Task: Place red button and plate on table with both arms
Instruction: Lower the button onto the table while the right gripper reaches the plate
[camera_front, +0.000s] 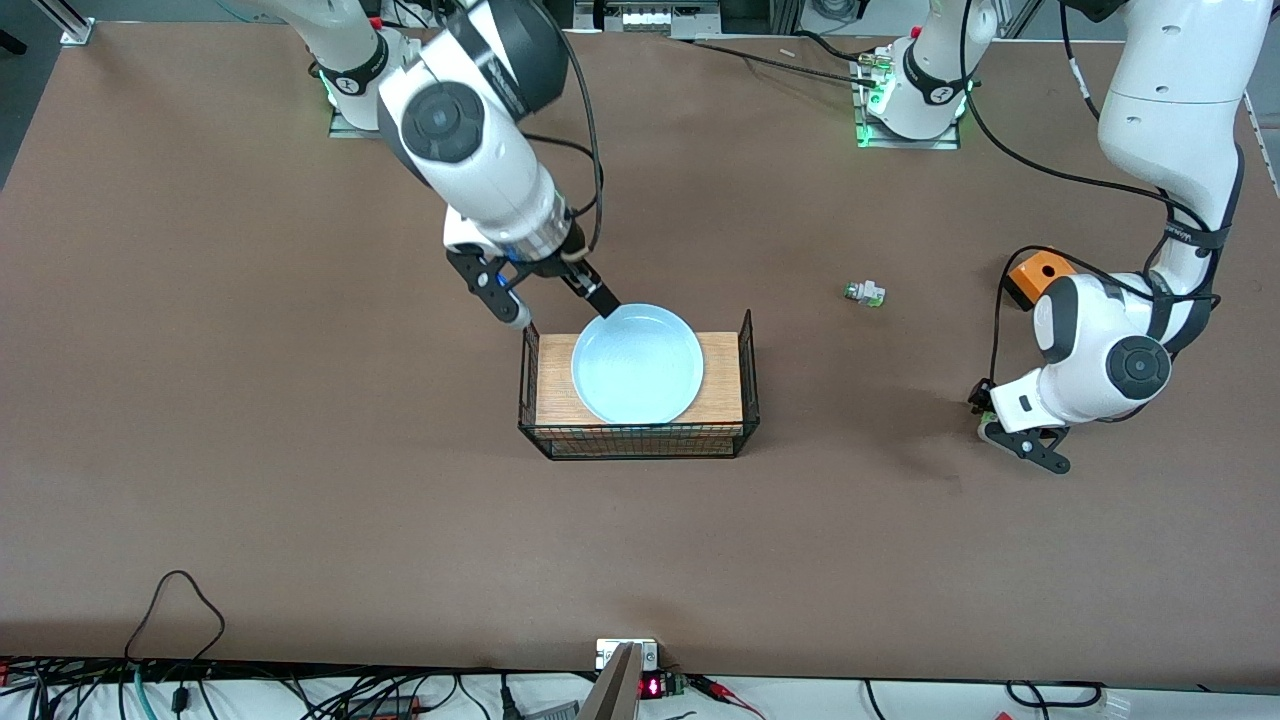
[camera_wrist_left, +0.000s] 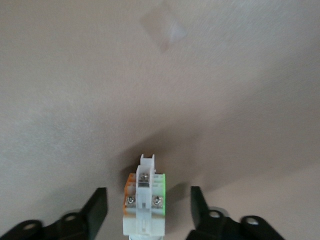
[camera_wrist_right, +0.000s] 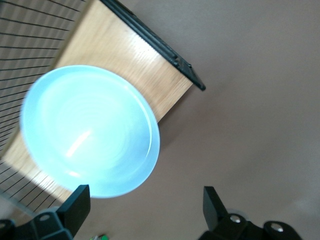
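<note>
The pale blue plate (camera_front: 637, 362) (camera_wrist_right: 90, 135) lies on the wooden top of a black wire basket (camera_front: 721, 372) in the middle of the table (camera_front: 300, 470). My right gripper (camera_front: 563, 308) (camera_wrist_right: 145, 207) hangs open well above the plate on the side toward the robots' bases, holding nothing. The red button (camera_wrist_left: 144, 205) rests on the table at the left arm's end, showing a white body with green and orange sides; its red cap is hidden. My left gripper (camera_front: 1003, 428) (camera_wrist_left: 147, 207) is low over it and open, with a gap on each side.
A similar white piece with a green end (camera_front: 865, 293) lies on the table between the basket and the left arm. An orange block (camera_front: 1035, 272) sits by the left arm's elbow. The basket's wire walls (camera_front: 748, 350) rise above its wooden top.
</note>
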